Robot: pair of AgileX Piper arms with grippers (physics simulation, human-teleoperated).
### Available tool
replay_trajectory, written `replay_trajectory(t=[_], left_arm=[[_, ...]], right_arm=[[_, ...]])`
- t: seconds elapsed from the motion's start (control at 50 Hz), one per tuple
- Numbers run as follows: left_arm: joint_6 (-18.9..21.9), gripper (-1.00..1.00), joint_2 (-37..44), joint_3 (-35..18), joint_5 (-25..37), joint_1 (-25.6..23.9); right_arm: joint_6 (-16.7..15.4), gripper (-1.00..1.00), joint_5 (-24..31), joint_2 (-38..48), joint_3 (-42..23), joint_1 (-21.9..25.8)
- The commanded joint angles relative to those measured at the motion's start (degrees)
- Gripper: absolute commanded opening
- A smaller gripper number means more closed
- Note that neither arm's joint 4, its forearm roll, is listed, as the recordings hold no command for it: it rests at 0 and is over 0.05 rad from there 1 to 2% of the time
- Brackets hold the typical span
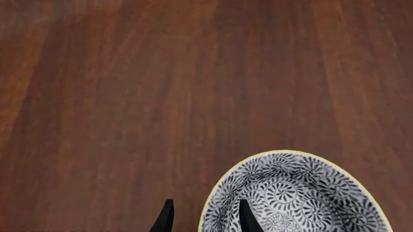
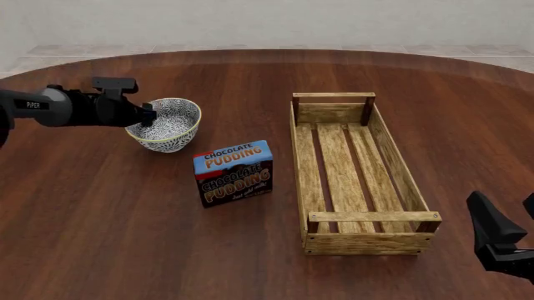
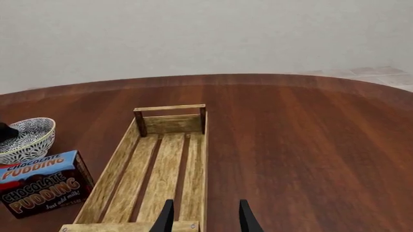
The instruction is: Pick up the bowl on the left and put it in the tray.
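Observation:
The bowl [image 2: 171,125], blue-and-white patterned with a pale rim, is at the table's back left. My left gripper [image 2: 150,115] is open at its left rim. In the left wrist view the left gripper [image 1: 205,205] straddles that rim, with one finger inside the bowl [image 1: 297,193] and one outside, and a gap shows on both sides of the rim. The tray [image 2: 392,150], a long light-wood slatted crate, lies empty right of centre. My right gripper [image 2: 503,206] is open near the front right corner, short of the tray [image 3: 171,123], with nothing between its fingers [image 3: 205,217].
A blue chocolate pudding box [image 2: 234,174] stands between the bowl and the tray, nearer the front. The right wrist view also shows this pudding box [image 3: 42,183] and the bowl [image 3: 26,137] beside the crate. The round table's far edge curves behind them.

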Motion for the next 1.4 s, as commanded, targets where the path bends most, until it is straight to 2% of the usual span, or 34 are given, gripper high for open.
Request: replay_trajectory(t=[0.02,0.38,0.4,0.42,0.44,0.5,0.76,1.4], left_arm=[[0.3,1.00,0.7,0.6,-0.6,0.2],[-1.0,1.00,3.5,0.4,-0.2,-1.6],[-2.0,-1.00,3.5,0.6,-0.2,-2.5],[-1.6,-1.00,3.2,1.0,-0.5,-2.3],[-3.9,-1.00,2.5,1.5,-0.8,-4.0],[-2.2,-1.00,2.4,1.6,-0.2,-3.3],[-2.3,-1.00,1.6,1.7,0.0,-3.7],[-2.1,-1.00,-12.8,11.8,-2.6,-5.8]], right_arm=[[0.1,1.00,1.2,-1.3,0.0,0.1],[0.3,1.00,3.0,-3.4,0.0,0.2],[0.4,1.00,3.1,-3.4,0.0,0.2],[0.4,1.00,3.1,-3.5,0.0,0.2],[0.4,1.00,3.1,-3.6,0.0,0.1],[0.3,1.00,3.6,-4.1,0.0,0.2],[0.3,1.00,4.4,-5.2,0.0,0.3],[-0.2,1.00,1.3,-2.3,0.0,0.9]])
